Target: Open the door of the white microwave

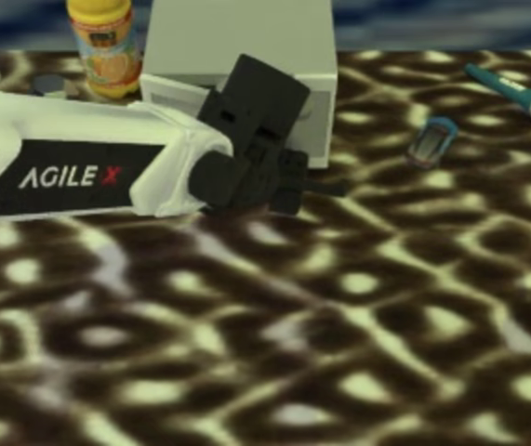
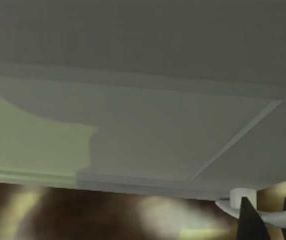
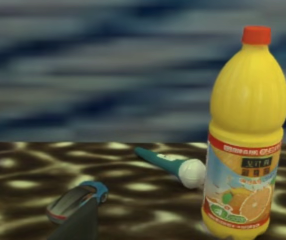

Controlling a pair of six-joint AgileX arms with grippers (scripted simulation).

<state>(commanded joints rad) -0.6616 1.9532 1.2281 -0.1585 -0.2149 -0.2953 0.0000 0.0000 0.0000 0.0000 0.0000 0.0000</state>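
My left arm [image 1: 79, 167] lies across the table's [image 1: 274, 353] rear left, pressed against the white microwave [image 1: 246, 42], blocking its front. A juice bottle [image 1: 104, 42] crowds the left flank. Right of the oven, only a toy car [image 1: 431, 139] and a teal microphone [image 1: 511, 91] interrupt open tabletop.

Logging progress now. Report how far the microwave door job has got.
Done: left gripper is at the white microwave. In hand: it sits at the handle of the door, which looks at most slightly ajar. Left: swing it wide. The right arm is outside the top view.
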